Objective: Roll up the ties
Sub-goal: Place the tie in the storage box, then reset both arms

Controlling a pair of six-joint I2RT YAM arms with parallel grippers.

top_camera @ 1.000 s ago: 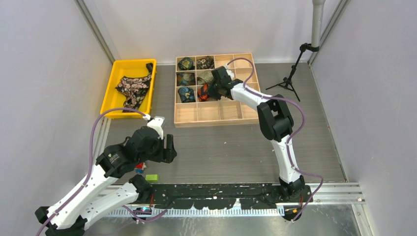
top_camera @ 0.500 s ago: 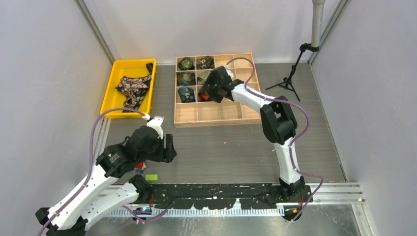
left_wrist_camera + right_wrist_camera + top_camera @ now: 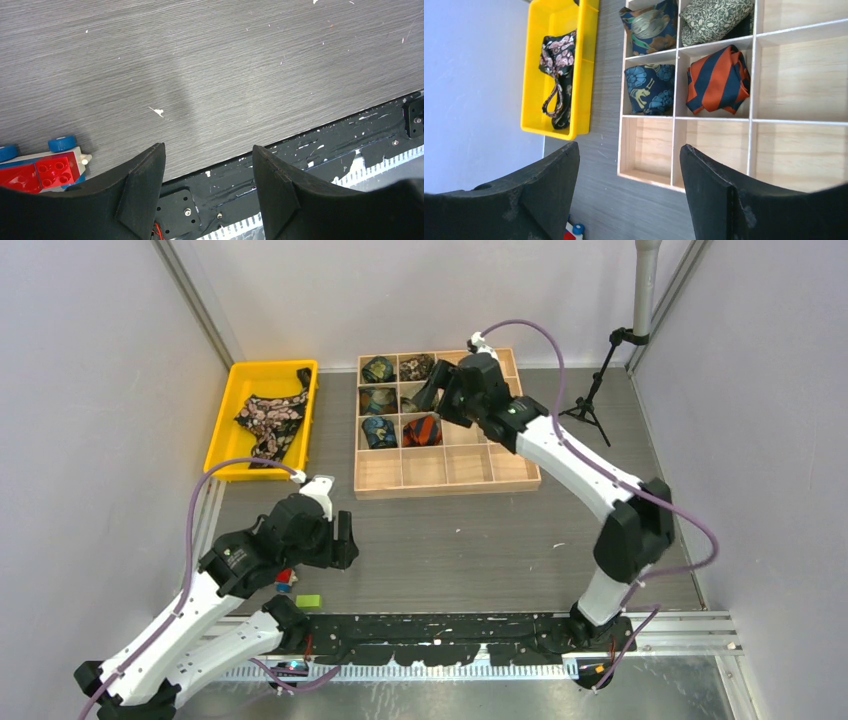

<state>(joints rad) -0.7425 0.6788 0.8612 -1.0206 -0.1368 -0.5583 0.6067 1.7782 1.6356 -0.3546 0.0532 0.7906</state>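
Orange-and-black tie sits rolled in a cell of the wooden box by the bench's far edge, beside the other rolled ties, so you can judge that one stowed. Your right hand hovers above the box on a long outstretched arm, fingers well apart and gripping nothing, wrist tipped down toward the cells. What looks left to do is the floral tie, lying loose and unrolled in the yellow tray near the far-left corner. The next move probably calls for reaching over the tray wall, pinching that limp fabric at one end, and drawing it out onto bare bench where both hands can work it. Your left hand hangs low over the near edge toward the near-left corner, arm folded back on itself, fingers apart and empty, with the toy blocks just beside it.
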